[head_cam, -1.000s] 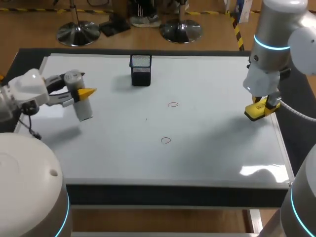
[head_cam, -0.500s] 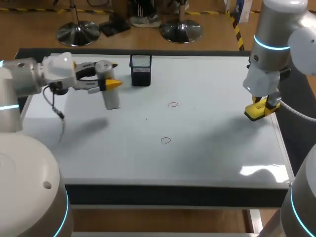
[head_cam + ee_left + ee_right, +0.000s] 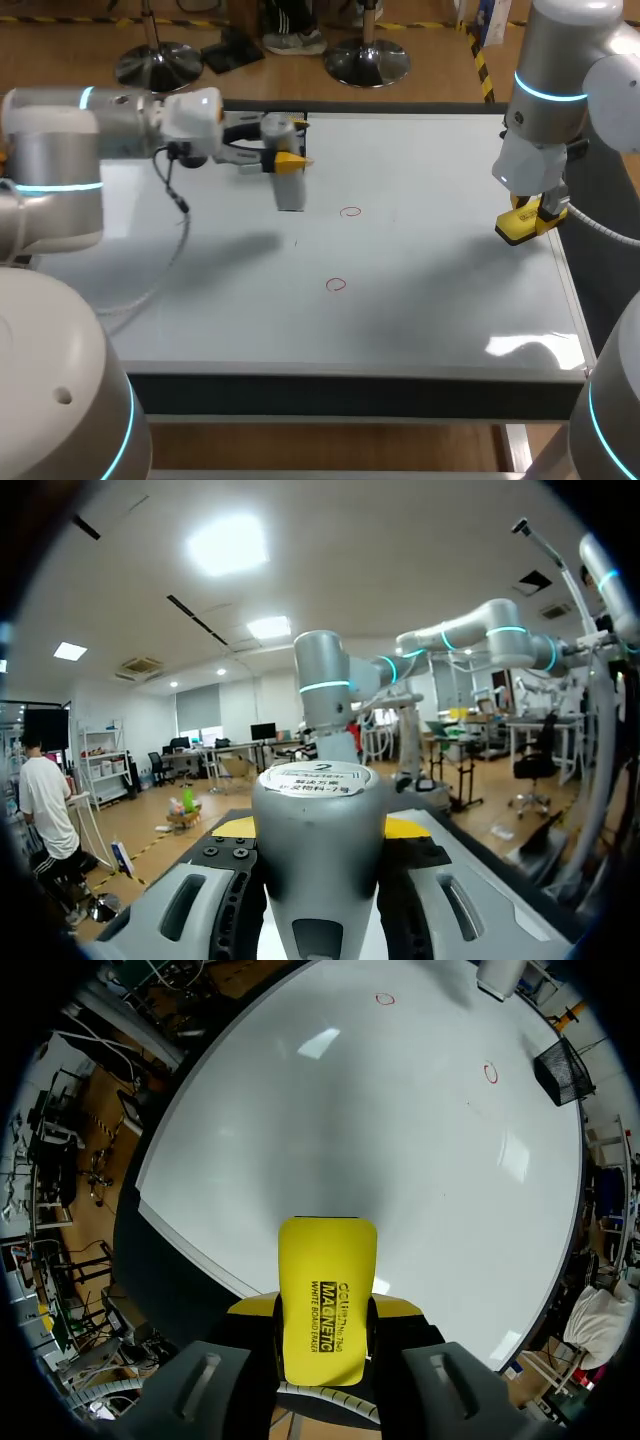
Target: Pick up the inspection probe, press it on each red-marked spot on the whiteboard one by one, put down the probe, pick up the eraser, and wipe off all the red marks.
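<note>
Right now, your left gripper has its two fingers clamped on the inspection probe, one yellow tip pressed to each side of the grey cylinder. In the left wrist view the probe stands straight up between the tips, its round labelled cap facing the camera. From the head view you see it hanging upright over the whiteboard, its lower end near the farther red mark and on that mark's left side; its shadow lies apart from it on the board, toward the left. The black mesh holder sits just behind the gripper at the far edge, mostly hidden in the head view. The nearer red mark is well apart from the probe, toward you.

Your right gripper is closed on the yellow eraser, fingers touching both of its long sides. In the right wrist view the eraser sticks out ahead of the fingers, over the board's right edge. Both red circles show far ahead of it across the white surface
</note>
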`<state>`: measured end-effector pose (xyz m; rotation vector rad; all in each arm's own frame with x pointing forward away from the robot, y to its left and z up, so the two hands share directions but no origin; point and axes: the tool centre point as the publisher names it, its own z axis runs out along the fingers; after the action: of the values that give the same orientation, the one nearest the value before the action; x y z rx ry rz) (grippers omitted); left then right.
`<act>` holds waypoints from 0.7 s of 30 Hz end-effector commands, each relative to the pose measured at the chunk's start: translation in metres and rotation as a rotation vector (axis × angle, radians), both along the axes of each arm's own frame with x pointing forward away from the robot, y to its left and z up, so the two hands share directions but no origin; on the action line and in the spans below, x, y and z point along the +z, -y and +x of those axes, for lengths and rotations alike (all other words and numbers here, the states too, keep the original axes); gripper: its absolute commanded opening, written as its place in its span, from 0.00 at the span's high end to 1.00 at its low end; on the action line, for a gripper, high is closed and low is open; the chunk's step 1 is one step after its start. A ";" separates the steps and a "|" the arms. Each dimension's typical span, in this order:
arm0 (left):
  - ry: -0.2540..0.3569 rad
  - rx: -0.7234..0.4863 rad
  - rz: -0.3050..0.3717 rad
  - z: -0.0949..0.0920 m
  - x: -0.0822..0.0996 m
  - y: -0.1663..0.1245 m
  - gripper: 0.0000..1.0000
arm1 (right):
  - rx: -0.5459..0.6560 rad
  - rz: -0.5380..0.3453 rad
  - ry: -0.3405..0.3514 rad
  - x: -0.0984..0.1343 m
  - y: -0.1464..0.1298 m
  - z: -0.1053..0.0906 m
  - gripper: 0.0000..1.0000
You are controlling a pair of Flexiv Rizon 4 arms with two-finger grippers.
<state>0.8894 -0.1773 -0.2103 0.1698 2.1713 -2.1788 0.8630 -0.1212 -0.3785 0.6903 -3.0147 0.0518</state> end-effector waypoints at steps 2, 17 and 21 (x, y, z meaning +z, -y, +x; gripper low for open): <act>-0.008 -0.177 0.018 0.010 -0.008 0.034 1.00 | 0.001 -0.003 -0.002 0.001 0.000 0.001 1.00; -0.050 -0.233 0.029 0.020 -0.034 0.065 1.00 | 0.001 -0.003 -0.002 0.001 0.000 0.001 1.00; -0.061 -0.239 0.030 0.023 -0.040 0.071 1.00 | 0.001 -0.003 -0.002 0.001 0.000 0.001 1.00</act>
<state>0.9051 -0.2424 -0.2457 0.2974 2.2973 -2.2589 0.8630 -0.1212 -0.3784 0.6902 -3.0147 0.0518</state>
